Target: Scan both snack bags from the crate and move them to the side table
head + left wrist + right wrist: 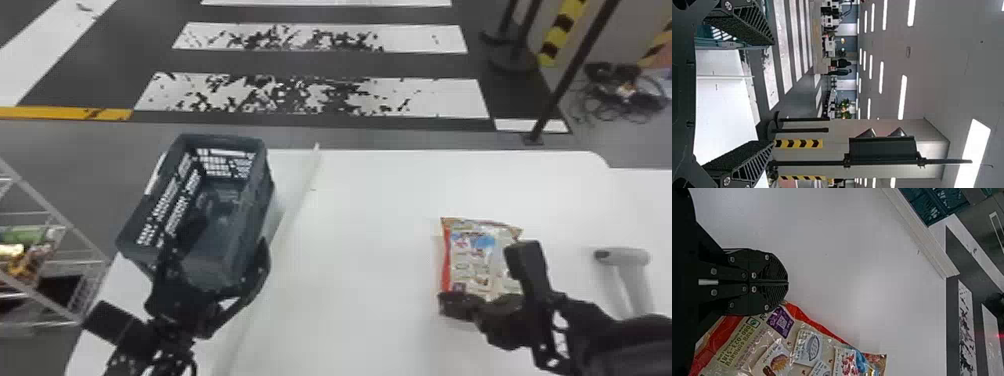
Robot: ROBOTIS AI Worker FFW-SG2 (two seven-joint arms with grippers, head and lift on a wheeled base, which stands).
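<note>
Right hand (446, 303) clenched by a snack bag (475, 260), left hand (214, 250) released at the crate (267, 195).
The bag lies flat on the white worktop (370, 210), its near edge by the closed right fingers (775, 268); whether they touch it, I cannot tell. The left fingers (746, 23) are spread wide at the crate's near end. A grey scanner (627, 257) rests to the right of the bag.

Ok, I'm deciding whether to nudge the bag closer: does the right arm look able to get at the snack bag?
Probably yes: the snack bag lies right by the right gripper, with nothing stacked on it. Its fingers are shut, though, so they would likely need to open first.
</note>
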